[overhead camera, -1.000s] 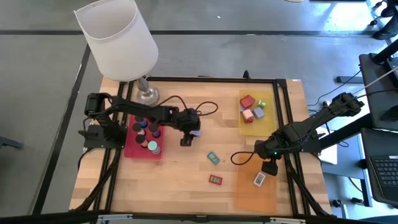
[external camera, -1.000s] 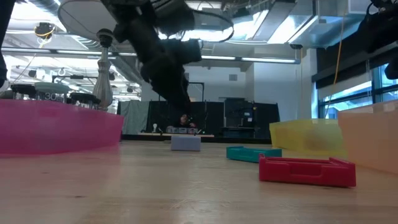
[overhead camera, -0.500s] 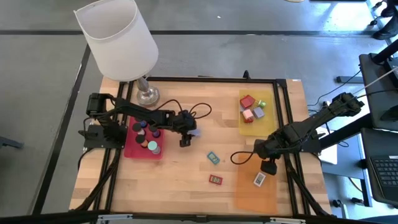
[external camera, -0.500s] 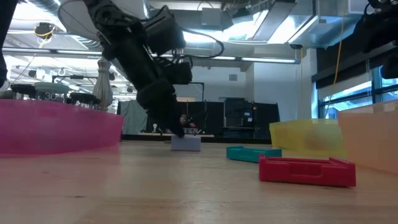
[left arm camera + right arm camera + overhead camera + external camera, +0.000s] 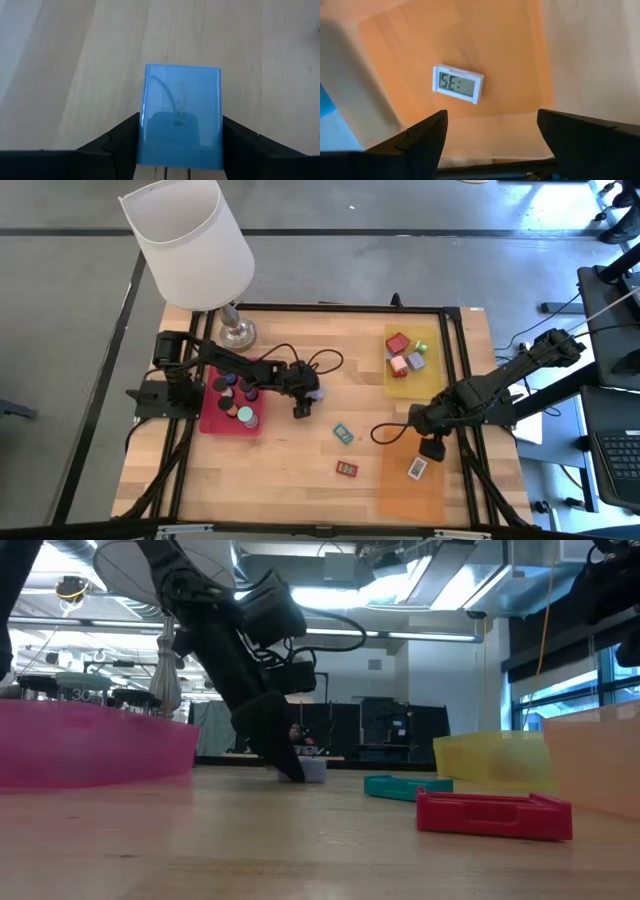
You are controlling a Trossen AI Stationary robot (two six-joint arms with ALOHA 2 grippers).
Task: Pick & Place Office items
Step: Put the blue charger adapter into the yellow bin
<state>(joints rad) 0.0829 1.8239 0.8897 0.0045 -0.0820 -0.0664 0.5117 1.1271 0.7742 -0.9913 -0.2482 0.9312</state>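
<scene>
A lavender-blue block lies flat on the wooden table a little left of its middle, also seen in the high view and the low view. My left gripper is down at the table with its fingers on either side of the block, still part open. My right gripper hangs open above the orange mat at the near right. A white rectangle with a display lies on that mat below it. My left gripper has the block between its two fingers, one on each of two opposite sides. The fingers slant down from the table's left side. The block's underside rests on the table.
A red mat with round black and teal pieces lies at the left, and a lamp stands behind it. A yellow mat at the far right holds small blocks. A teal rectangle and a red one lie mid-table.
My left gripper has come down toward the table and now stands at the lavender-blue block, with its wrist rolled a little on the way. The block lies where it was.
</scene>
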